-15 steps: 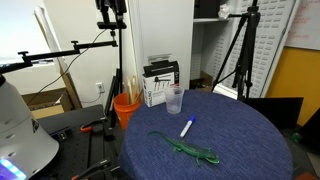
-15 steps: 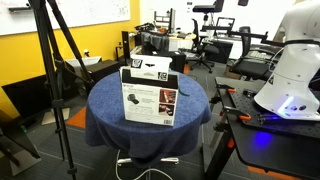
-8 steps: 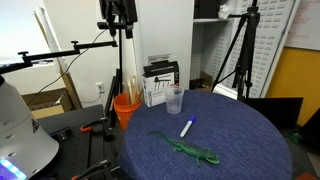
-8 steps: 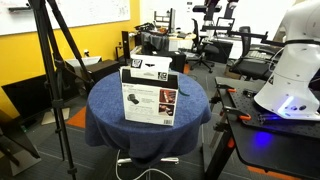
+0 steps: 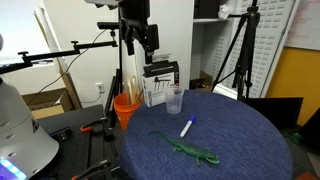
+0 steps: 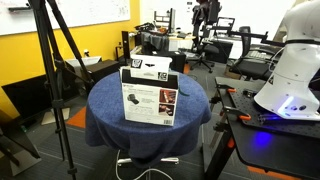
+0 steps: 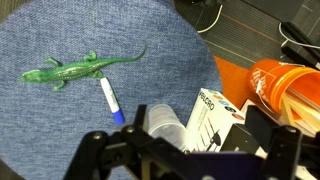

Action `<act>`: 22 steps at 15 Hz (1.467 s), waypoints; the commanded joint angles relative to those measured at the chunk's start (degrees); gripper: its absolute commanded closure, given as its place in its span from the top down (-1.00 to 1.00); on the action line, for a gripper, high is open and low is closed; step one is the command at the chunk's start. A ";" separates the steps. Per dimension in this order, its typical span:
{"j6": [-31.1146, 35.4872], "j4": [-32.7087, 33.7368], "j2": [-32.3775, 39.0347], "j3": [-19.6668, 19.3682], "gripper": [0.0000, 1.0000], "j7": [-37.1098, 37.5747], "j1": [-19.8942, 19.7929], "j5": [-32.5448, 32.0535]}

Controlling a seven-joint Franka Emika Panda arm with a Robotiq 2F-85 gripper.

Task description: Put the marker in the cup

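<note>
The marker point(image 5: 186, 128), a slim white stick with a blue end, lies flat on the blue cloth just in front of the cup point(image 5: 174, 100), a clear tumbler standing upright. In the wrist view the marker point(image 7: 110, 100) lies between the green lizard and the cup point(image 7: 160, 122). My gripper point(image 5: 136, 38) hangs high above the table's back edge, over the orange bucket and well above the cup. Its fingers point(image 7: 185, 152) are spread wide with nothing between them. In an exterior view point(image 6: 207, 12) the gripper is small, and a box hides the cup and marker.
A green toy lizard point(image 5: 186, 150) lies near the table's front edge. A black and white box point(image 5: 160, 82) stands right behind the cup. An orange bucket point(image 5: 126, 108) with sticks sits beside the round blue table point(image 5: 250, 140). Tripods stand around.
My gripper has moved sideways and a little lower, from above the tripod area to above the bucket and box. The marker, cup and lizard have not moved.
</note>
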 commanded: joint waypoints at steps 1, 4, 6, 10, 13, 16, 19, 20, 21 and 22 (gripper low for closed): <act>3.49 2.73 8.26 -2.39 1.00 -4.18 -1.70 -0.11; 6.00 4.96 14.60 -3.15 1.00 -6.43 -2.87 -0.36; 6.77 6.68 18.31 -2.97 1.00 -8.04 -3.32 0.17; 9.88 8.35 24.29 -1.49 1.00 -11.49 -4.15 0.19; 11.66 9.54 29.03 0.10 1.00 -11.74 -4.45 0.98; 12.29 11.42 32.67 1.73 1.00 -12.45 -5.58 0.37; 12.42 15.11 36.99 2.97 1.00 -13.24 -7.06 -1.49; 12.02 16.64 38.65 3.26 1.00 -13.95 -7.71 -1.69; 11.95 17.78 40.12 3.54 1.00 -14.28 -8.31 -1.91; 12.24 18.87 41.76 3.84 1.00 -14.73 -8.85 -2.21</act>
